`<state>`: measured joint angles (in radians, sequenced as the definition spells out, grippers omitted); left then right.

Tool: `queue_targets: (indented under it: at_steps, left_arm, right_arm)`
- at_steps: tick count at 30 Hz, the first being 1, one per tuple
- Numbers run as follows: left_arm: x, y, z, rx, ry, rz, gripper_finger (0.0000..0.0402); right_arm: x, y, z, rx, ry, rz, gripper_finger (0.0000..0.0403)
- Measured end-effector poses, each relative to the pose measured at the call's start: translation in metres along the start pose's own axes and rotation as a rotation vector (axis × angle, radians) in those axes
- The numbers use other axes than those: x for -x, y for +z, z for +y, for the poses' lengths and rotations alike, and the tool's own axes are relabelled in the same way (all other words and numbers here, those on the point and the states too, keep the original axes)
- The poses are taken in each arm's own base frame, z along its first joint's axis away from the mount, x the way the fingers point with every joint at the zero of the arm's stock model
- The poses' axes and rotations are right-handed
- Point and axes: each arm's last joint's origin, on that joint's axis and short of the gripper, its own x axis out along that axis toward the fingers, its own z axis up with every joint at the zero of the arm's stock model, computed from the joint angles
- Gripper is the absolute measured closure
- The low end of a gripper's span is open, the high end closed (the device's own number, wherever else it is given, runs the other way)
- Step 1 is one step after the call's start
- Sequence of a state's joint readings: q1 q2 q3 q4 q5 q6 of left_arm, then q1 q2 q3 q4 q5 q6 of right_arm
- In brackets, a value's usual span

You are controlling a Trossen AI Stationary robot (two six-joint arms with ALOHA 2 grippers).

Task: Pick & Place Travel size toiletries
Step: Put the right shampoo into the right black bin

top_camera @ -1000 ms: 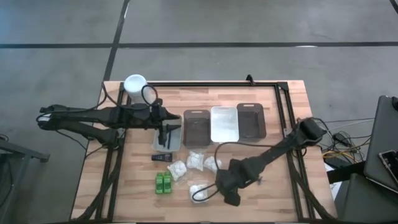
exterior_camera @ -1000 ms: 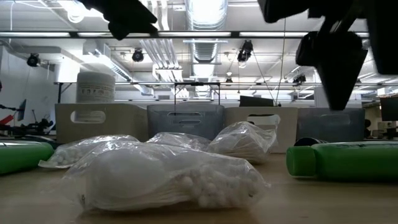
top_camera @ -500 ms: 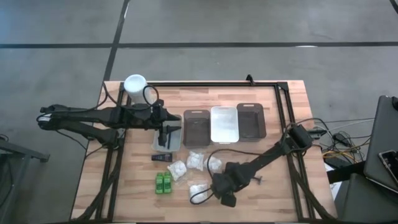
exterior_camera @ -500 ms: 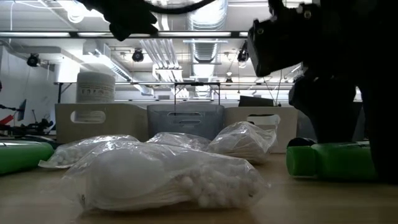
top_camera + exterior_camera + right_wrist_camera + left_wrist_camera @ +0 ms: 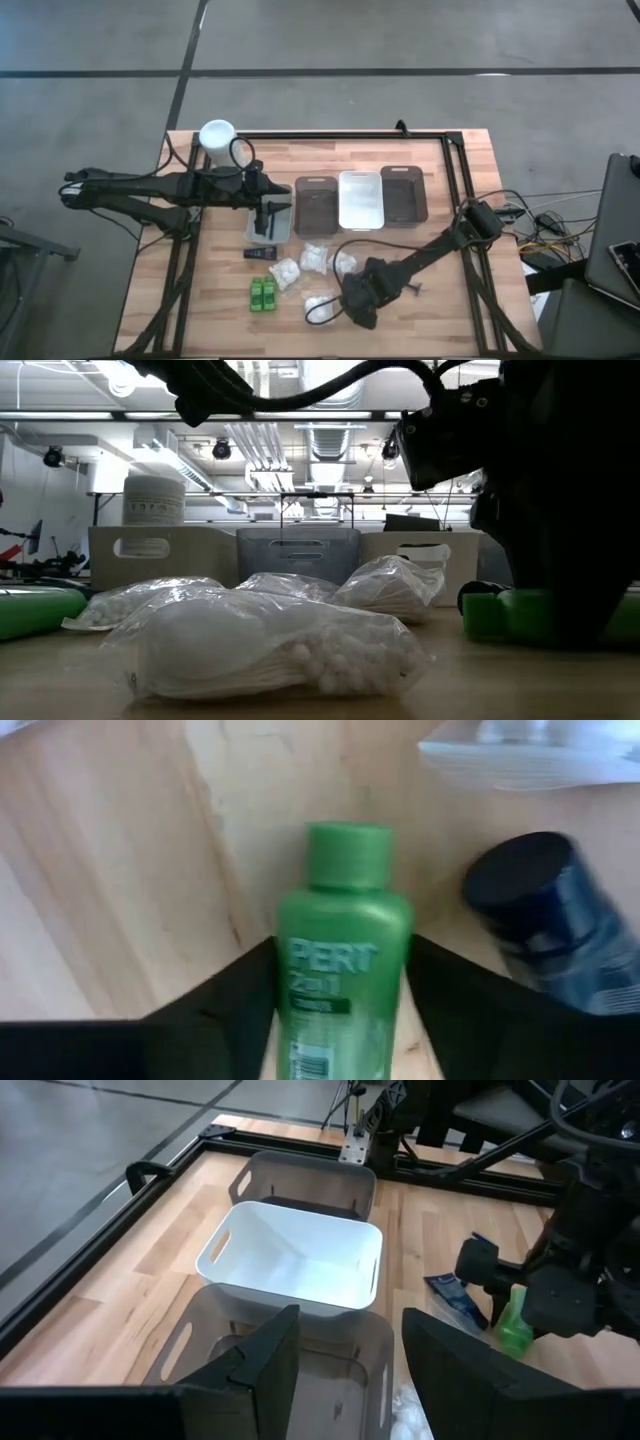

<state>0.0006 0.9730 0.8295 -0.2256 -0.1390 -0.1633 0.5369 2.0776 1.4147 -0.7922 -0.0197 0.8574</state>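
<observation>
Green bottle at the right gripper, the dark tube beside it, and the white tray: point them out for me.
green bottle (image 5: 343, 945): right wrist view, on its label.
dark tube (image 5: 545, 915): right wrist view, just below its cap.
white tray (image 5: 350, 1285): left wrist view, on its side wall.

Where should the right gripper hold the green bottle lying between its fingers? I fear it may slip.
Across the green bottle's flat-sided body, below the cap, coming straight down from above. It lies flat on the table, and the right gripper already straddles it, one finger per side.
</observation>
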Motion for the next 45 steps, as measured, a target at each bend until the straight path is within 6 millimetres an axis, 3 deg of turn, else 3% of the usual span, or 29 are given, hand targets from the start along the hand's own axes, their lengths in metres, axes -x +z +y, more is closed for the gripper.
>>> queue_targets:
  at_steps: [5, 10, 14, 17, 19, 21, 25, 29, 33, 39, 45]
  left_arm:
    - [0.000, 0.001, 0.000, 0.005, -0.001, -0.006, 0.0220]
    - [0.002, 0.008, -0.001, 0.021, -0.007, -0.040, 0.0220]
    - [0.003, 0.009, -0.001, 0.023, -0.009, -0.053, 0.0220]
    - [0.002, 0.009, -0.001, 0.023, -0.009, -0.052, 0.0220]
    - [0.002, 0.009, -0.001, 0.019, -0.009, -0.052, 0.0220]
    - [0.002, 0.009, -0.001, 0.008, -0.008, -0.051, 0.0220]
    - [0.003, 0.009, -0.001, 0.007, -0.008, -0.049, 0.0220]
    - [0.005, 0.004, 0.000, 0.009, 0.001, 0.007, 0.0220]
    - [0.007, -0.004, 0.002, -0.008, 0.018, 0.104, 0.0220]
    - [0.009, -0.006, 0.002, 0.006, 0.024, 0.139, 0.0220]
    - [0.009, -0.006, 0.002, 0.011, 0.024, 0.138, 0.0220]
  right_arm:
    - [0.021, -0.003, 0.000, -0.121, 0.043, 0.015, 0.0279]
    - [0.095, -0.010, -0.009, -0.380, 0.166, -0.118, 0.0295]
    - [0.146, -0.027, -0.036, -0.727, 0.124, -0.286, 0.0284]
    - [0.183, -0.044, -0.074, -0.993, 0.036, -0.433, 0.0280]
    - [0.194, -0.052, -0.104, -1.127, -0.067, -0.497, 0.0280]
    - [0.196, -0.056, -0.133, -1.217, -0.161, -0.513, 0.0281]
    - [0.192, -0.050, -0.190, -1.266, -0.177, -0.477, 0.0278]
    - [0.163, -0.036, -0.240, -1.270, -0.130, -0.384, 0.0266]
    - [0.133, -0.034, -0.277, -1.311, -0.089, -0.307, 0.0253]
    - [0.105, -0.035, -0.291, -1.303, -0.095, -0.194, 0.0219]
    - [0.105, -0.030, -0.289, -1.249, -0.113, -0.169, 0.0152]
